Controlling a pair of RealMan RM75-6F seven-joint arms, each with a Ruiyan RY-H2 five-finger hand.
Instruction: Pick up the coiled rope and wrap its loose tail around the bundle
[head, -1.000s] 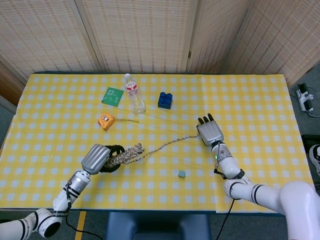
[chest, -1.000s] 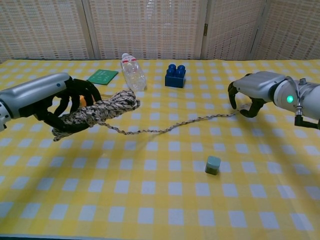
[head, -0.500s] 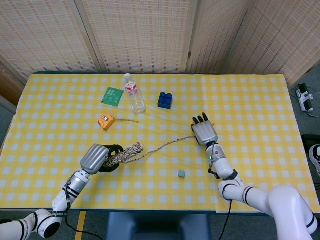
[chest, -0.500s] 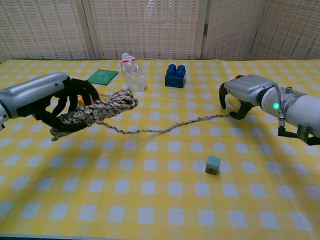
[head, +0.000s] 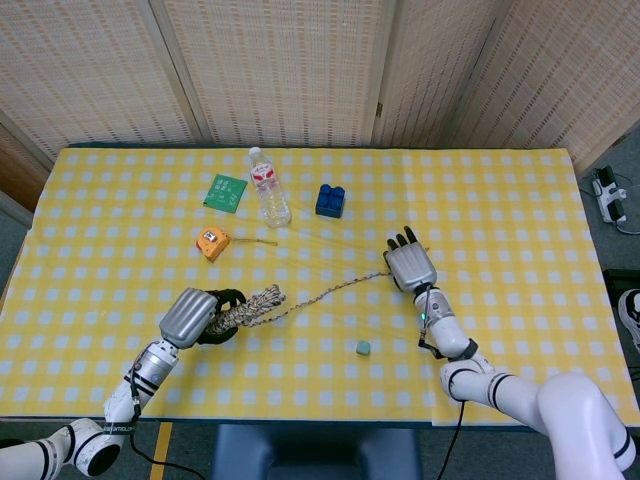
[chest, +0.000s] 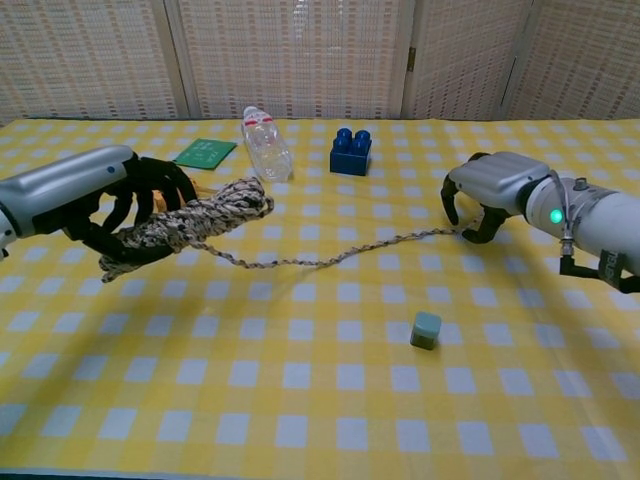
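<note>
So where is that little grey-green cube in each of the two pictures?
Head view: the cube lies low and right of centre, below the rope tail.
Chest view: the cube lies right of centre, in front of the tail.
Shared landmark: the blue brick stands on the far side of the tail from the cube in both.

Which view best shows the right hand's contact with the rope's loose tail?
The chest view: the right hand is seen side-on, curled fingers at the end of the tail. The head view shows only the hand's back, hiding the fingertips.
</note>
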